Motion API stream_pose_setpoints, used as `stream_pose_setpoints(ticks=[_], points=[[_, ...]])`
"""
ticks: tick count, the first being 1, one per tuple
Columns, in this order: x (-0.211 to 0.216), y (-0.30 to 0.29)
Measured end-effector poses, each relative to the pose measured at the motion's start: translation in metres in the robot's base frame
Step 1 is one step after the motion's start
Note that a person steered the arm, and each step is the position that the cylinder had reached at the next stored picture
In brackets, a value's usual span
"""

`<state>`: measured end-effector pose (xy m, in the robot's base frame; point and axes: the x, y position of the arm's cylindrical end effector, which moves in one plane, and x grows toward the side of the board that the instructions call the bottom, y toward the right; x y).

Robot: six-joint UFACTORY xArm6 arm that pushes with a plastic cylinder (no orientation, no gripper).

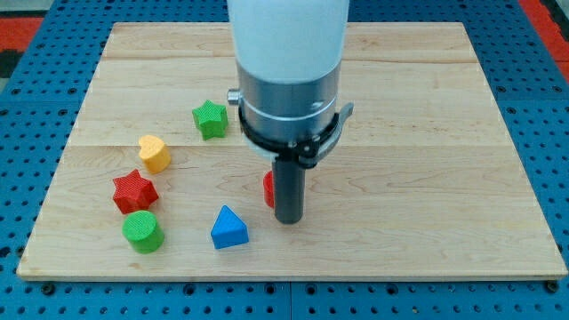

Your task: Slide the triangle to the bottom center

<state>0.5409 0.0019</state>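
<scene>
We have no jaws, only my tip (289, 219); the blue triangle (229, 228) just left of it sits near bottom center, slightly left.

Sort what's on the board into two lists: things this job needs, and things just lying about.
Job:
blue triangle, near the view's bottom
my tip, just to the triangle's right, not touching it
board

Lying about:
green star
yellow heart
red star
green cylinder
red block, mostly hidden behind the rod
</scene>
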Motion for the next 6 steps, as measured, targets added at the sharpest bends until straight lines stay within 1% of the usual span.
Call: stream_pose_setpoints(ticks=[1,3,5,6], points=[[-0.012,-0.012],[-0.012,-0.124],[0.026,-0.089],[0.026,-0.045]])
